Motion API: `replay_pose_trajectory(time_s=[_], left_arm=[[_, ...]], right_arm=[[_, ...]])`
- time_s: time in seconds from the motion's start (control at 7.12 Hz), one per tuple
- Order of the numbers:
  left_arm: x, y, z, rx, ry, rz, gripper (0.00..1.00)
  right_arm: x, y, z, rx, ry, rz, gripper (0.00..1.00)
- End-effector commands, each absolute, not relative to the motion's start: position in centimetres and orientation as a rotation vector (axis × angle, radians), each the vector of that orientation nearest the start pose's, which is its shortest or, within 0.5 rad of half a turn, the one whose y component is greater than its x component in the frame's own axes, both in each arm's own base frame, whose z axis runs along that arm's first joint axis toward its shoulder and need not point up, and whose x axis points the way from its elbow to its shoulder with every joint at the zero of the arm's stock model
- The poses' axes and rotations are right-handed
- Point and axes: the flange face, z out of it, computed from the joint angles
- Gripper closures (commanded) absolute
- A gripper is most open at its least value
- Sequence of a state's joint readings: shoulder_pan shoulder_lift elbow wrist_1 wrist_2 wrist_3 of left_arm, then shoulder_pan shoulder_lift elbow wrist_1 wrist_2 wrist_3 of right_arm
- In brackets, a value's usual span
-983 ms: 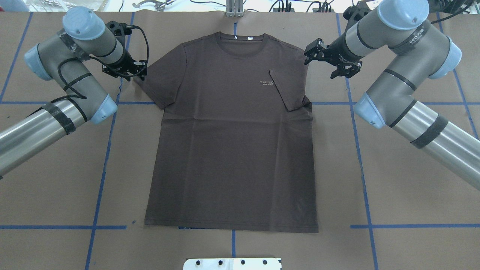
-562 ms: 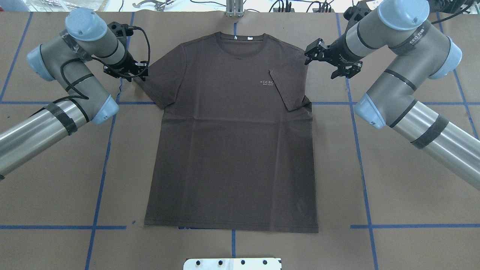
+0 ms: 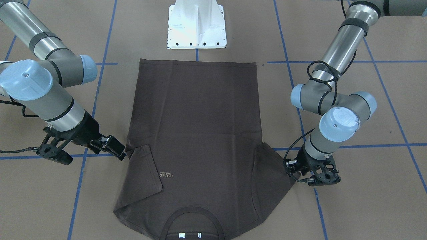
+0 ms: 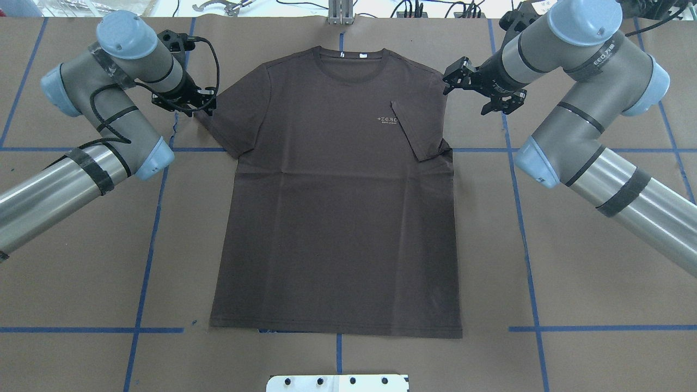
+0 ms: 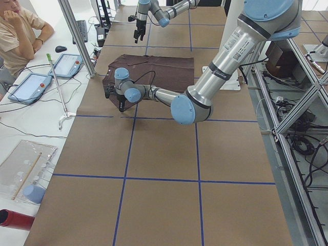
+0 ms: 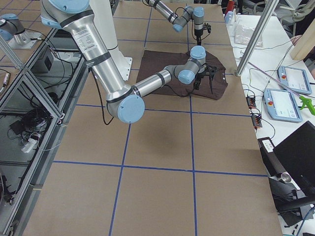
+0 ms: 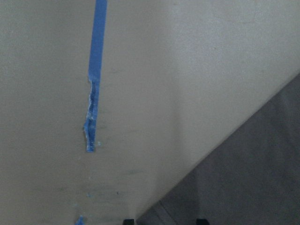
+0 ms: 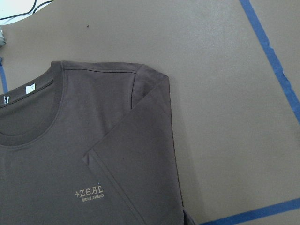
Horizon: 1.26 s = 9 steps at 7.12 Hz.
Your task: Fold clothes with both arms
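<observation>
The dark brown T-shirt [image 4: 337, 218] is lying flat, front side up, in the middle of the tabletop [image 4: 572, 272]. Its ribbed collar [image 4: 353, 80] is pointing away from the white pedestal base [image 4: 337, 383], and its hem is lying nearest to that base. The sleeve on the robot's right [image 4: 422, 125] is lying folded inward over the chest, with its edge ending just beside the pale chest lettering [image 4: 387, 120]. The opposite sleeve [image 4: 234, 120] is lying spread out flat.

The left end effector [image 4: 202, 104] is sitting low at the outer edge of the spread sleeve. In the left wrist view its fingertips are showing apart, with the sleeve corner lying between them and not clamped. The right end effector [image 4: 468, 95] is hovering just beside the folded-in shoulder, with its fingers spread wide and gripping nothing.

Blue tape lines [image 4: 147, 261] are dividing the brown tabletop surface into squares.
</observation>
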<state>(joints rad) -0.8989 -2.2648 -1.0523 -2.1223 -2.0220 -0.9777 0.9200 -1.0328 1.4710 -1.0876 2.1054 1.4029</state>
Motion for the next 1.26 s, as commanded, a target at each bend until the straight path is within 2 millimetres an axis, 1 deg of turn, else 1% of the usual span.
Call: replay_pose_trajectory(time_s=[0.0, 0.28, 0.42, 0.56, 0.7, 0.84, 0.98, 1.12], left_arm=[[42.4, -67.6, 42.5, 0.17, 0.819, -0.121, 0.46], [42.6, -67.7, 42.2, 0.172, 0.822, -0.118, 0.47], [42.6, -67.8, 42.7, 0.166, 0.814, -0.118, 0.57], [42.7, -67.9, 42.6, 0.167, 0.815, -0.118, 0.76], [42.8, -67.9, 42.4, 0.167, 0.816, -0.116, 1.0], [42.9, -68.1, 41.7, 0.173, 0.822, -0.112, 1.0], [43.3, -68.5, 39.1, 0.188, 0.849, -0.106, 1.0], [43.4, -68.7, 37.8, 0.191, 0.863, -0.109, 1.0]], right_arm=[[-35.9, -60.7, 33.9, 0.041, -1.024, 0.438, 0.0], [-35.9, -60.7, 33.9, 0.043, -1.023, 0.437, 0.0], [-35.9, -60.7, 34.0, 0.043, -1.022, 0.438, 0.0], [-35.9, -60.7, 34.0, 0.043, -1.022, 0.438, 0.0], [-35.8, -60.7, 34.3, 0.041, -1.018, 0.441, 0.0], [-35.7, -60.7, 34.5, 0.041, -1.017, 0.44, 0.0], [-35.7, -60.7, 34.3, 0.042, -1.018, 0.44, 0.0], [-35.7, -60.7, 34.2, 0.043, -1.02, 0.44, 0.0]])
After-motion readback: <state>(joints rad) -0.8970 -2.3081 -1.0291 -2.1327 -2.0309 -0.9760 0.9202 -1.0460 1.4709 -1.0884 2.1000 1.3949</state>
